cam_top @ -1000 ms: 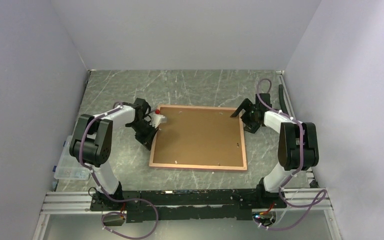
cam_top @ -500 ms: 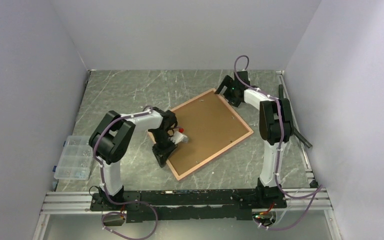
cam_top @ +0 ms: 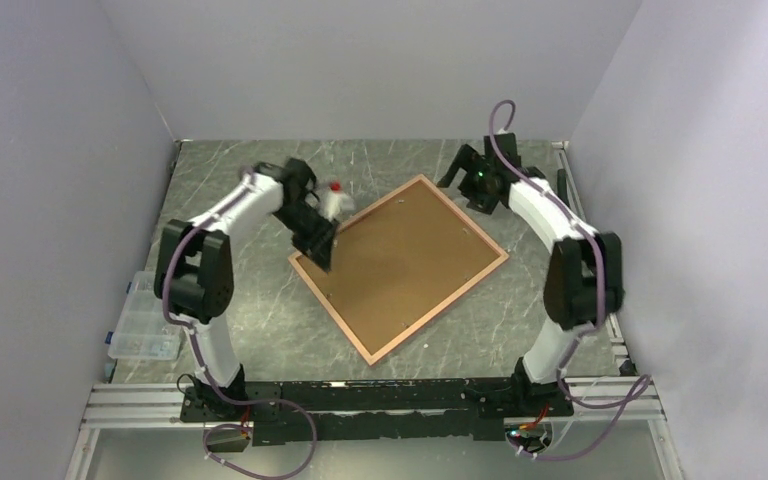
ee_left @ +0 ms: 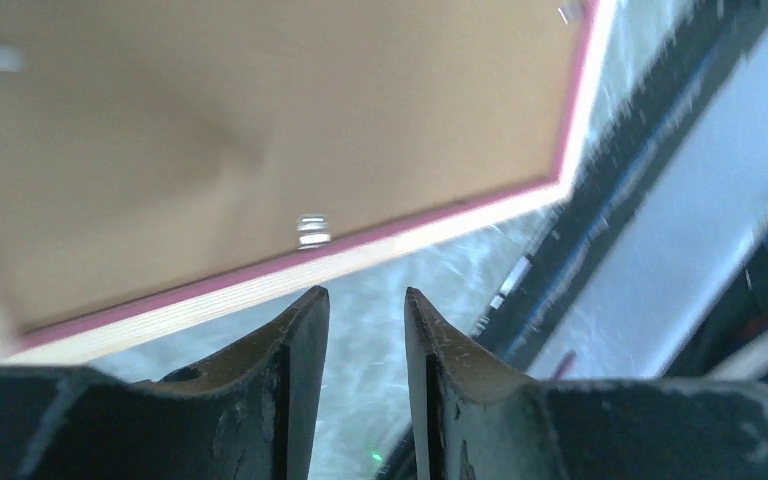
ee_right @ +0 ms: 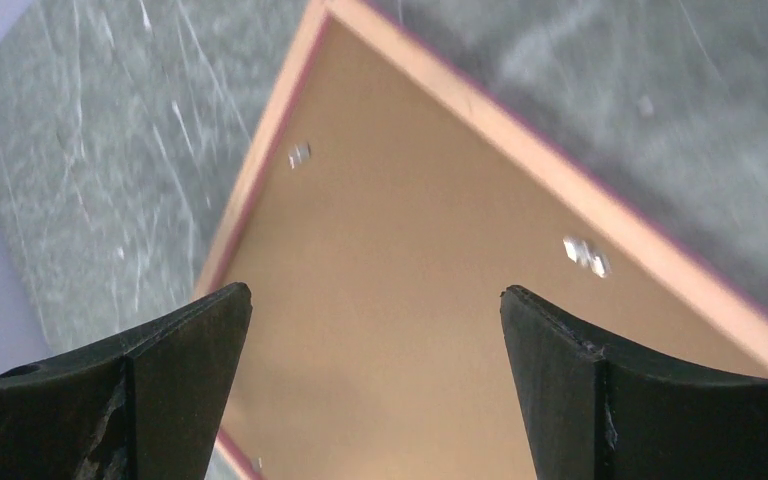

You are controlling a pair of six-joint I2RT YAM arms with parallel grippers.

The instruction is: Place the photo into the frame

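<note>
The frame [ee_left: 260, 285] lies flat on the table [cam_top: 220, 180], back side up and turned cornerwise, with the brown backing board [cam_top: 405, 260] seated in it under small metal clips [ee_left: 311, 230]. The photo is not in view, and whether it lies beneath the board cannot be told. The left fingers [ee_left: 298, 350] stand a narrow gap apart and pinch nothing. One of the frame's short wooden edges runs crosswise just ahead of their tips, bare table lies under them, and 1 clip sits straight beyond that edge. The right fingers [ee_right: 185, 350] are spread wide and empty near a corner of the frame. That corner shows ahead of them, its 2 edges run back past either finger, and 2 clips lie between. Both arms are about equally near, the left at a side and the right at a corner. The coming move probably turns on the clips, since the board must lift out if the photo is not yet inside. A plastic box [cam_top: 145, 320] sits well to the left of the left fingers, and nothing blocks either pair of fingers from the frame.
</note>
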